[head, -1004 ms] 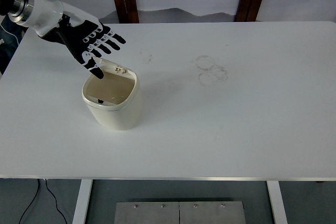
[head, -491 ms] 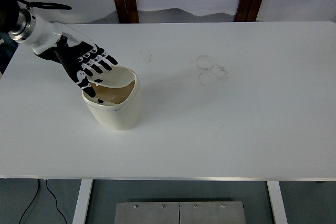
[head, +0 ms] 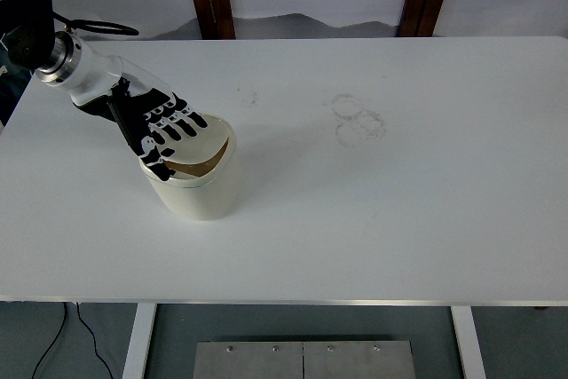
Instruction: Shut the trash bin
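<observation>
Looking down, you see the left hand [head: 162,128] lying flat with fingers spread on the tilted lid [head: 197,138] of the cream trash bin [head: 199,187], grasping nothing, at the white table's [head: 399,210] left side.

No readable text, label or number anywhere — not on the trash bin [head: 200,188], not on the table [head: 399,219].

robot hand [head: 161,129] lower, onto bin lid [head: 202,135]
</observation>
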